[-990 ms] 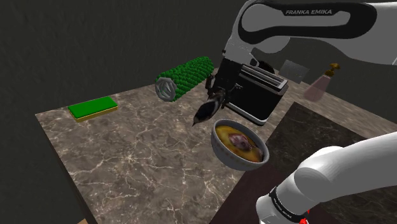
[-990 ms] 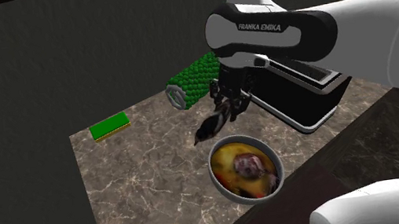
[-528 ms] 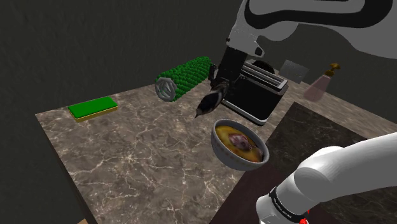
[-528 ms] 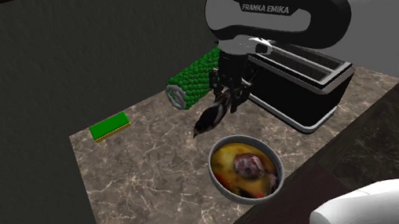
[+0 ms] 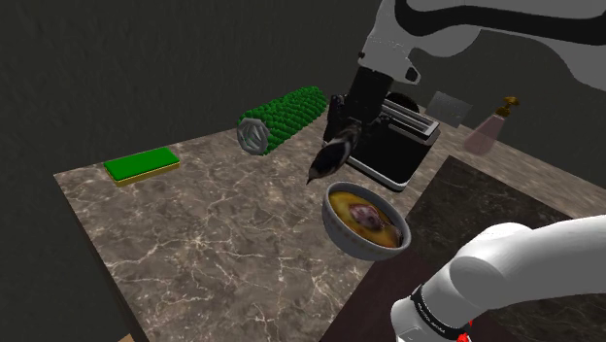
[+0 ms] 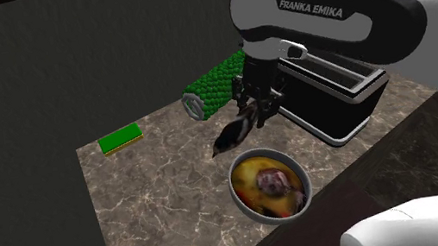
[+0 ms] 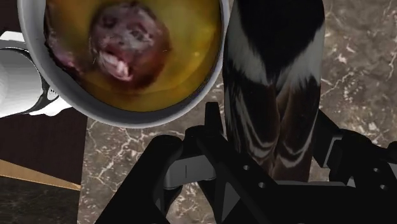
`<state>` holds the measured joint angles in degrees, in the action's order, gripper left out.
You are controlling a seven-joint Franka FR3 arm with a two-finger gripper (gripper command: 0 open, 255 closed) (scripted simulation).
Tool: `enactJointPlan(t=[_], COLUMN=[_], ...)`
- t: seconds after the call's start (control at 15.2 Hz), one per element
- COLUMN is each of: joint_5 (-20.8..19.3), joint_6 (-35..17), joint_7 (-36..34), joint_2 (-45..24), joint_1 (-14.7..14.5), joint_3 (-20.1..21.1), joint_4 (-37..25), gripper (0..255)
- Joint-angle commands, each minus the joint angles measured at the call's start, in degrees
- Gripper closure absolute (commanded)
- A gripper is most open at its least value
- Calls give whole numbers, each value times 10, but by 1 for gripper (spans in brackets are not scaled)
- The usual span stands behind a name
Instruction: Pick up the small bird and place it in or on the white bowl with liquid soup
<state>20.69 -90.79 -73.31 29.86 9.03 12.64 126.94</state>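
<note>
The small bird (image 5: 328, 161) (image 6: 232, 135) (image 7: 273, 83), dark with pale bands on its body, hangs in the air near the centre of the shoulder view, tilted with its head down and toward the lower left. It is clear of the marble top (image 5: 214, 243) (image 6: 158, 204) (image 7: 362, 76) and sits just up and left of the white bowl (image 5: 333, 220) (image 6: 236, 196) (image 7: 127, 118), not touching its rim. In the wrist view the bird lies over bare marble beside the bowl rather than over the soup.

The black gripper (image 5: 337, 144) (image 6: 252, 115) (image 7: 273, 172) is closed on the bird's tail end, its jaws pressing against the body from both sides with a narrow gap set by the bird's width. The white arm (image 5: 466, 24) (image 6: 421, 21) comes in from the upper right of both exterior views.

The bowl stands right of centre in the shoulder view, holding yellow-brown liquid with a pinkish-brown lump (image 5: 365, 216) (image 6: 272, 183) (image 7: 127, 41) in the middle.

Behind the gripper, toward the upper right, stands a black open-topped box-like appliance (image 5: 393, 151) (image 6: 341, 106). A green textured roll (image 5: 282, 119) (image 6: 214, 86) lies on its side above centre, near the marble top's far edge. A flat green block (image 5: 143, 164) (image 6: 120, 140) lies well apart at the left. In the shoulder view's upper right a pinkish bottle (image 5: 488, 130) stands beyond the appliance.
</note>
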Motion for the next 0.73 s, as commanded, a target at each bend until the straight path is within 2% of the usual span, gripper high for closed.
enactJointPlan(t=[0.0,0.53,0.66], joint_5=[11,54,57], joint_6=[12,68,56], joint_7=[-9,-56,-52], joint_2=[47,221,225], joint_1=[-9,-48,-49], joint_3=[3,17,20], joint_4=[32,138,155], gripper=[255,255,255])
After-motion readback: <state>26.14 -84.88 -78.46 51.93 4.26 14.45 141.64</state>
